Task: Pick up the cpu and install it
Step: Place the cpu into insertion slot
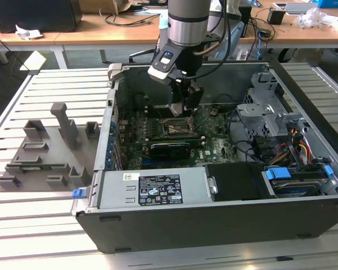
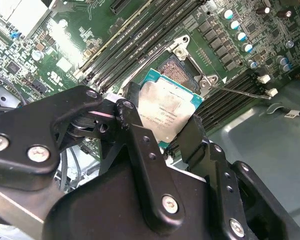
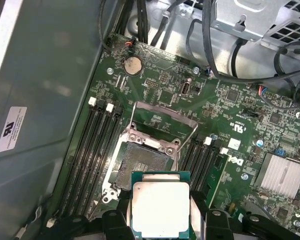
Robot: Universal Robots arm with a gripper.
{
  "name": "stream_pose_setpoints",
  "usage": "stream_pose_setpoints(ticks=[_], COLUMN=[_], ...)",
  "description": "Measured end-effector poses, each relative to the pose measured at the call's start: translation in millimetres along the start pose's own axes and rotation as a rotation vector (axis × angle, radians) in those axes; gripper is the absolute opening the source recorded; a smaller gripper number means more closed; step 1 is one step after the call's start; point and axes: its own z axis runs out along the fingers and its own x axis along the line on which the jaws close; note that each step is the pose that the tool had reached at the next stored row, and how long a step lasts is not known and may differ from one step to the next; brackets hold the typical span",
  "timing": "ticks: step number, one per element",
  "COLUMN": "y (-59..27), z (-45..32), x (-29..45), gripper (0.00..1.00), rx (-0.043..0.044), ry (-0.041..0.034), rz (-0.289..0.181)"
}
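Install step in hand: gripper (image 1: 187, 106) hangs inside the computer case (image 1: 214, 225). Its black fingers (image 2: 140, 145) are clamped on opposite edges of the cpu (image 2: 167, 112), which is held just above the open socket (image 3: 142, 162), not seated. Flat square chip, dull silver lid, green rim. Seating likely needs edges squared to the metal frame and a level drop.

Cpu (image 3: 160, 207) above socket (image 3: 142, 165), inside case (image 1: 214, 222)

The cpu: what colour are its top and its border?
Silver-grey top, teal-green border on the cpu; best in the first wrist view.
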Motion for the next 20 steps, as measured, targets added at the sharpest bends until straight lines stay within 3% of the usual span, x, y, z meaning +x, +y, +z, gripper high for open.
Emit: stream_pose_setpoints(ticks=[20], y=[0.0], z=[0.0], x=[0.0], gripper=[0.55], rx=[0.0013], ry=[0.0024], rz=[0.115])
